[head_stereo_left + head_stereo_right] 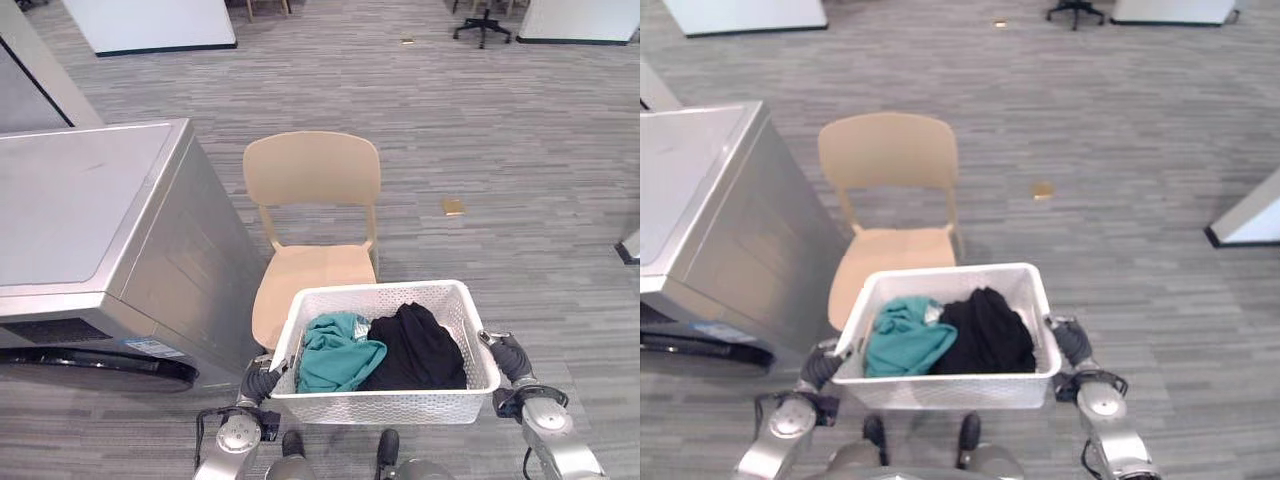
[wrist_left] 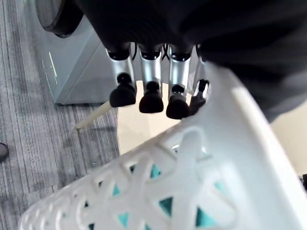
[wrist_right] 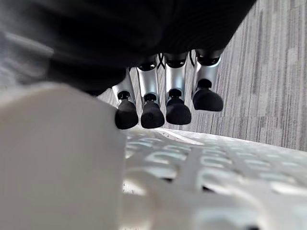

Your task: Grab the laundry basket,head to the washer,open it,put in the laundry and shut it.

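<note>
I hold a white lattice laundry basket (image 1: 380,406) low in front of me. A teal garment (image 1: 335,352) and a black garment (image 1: 415,345) lie inside it. My left hand (image 1: 262,380) grips the basket's left end. In the left wrist view its fingers (image 2: 151,81) curl down onto the rim (image 2: 201,143). My right hand (image 1: 510,357) grips the right end, its fingers (image 3: 176,86) bent against the basket wall (image 3: 201,163). The silver washer (image 1: 90,230) stands at my left, its dark round door (image 1: 100,367) facing the near side and shut.
A beige chair (image 1: 312,170) stands straight ahead beside the washer, its seat (image 1: 300,275) partly under the basket's far edge. A small tan object (image 1: 453,206) lies on the grey floor to the right. White partitions (image 1: 150,22) and an office chair (image 1: 482,25) stand far back.
</note>
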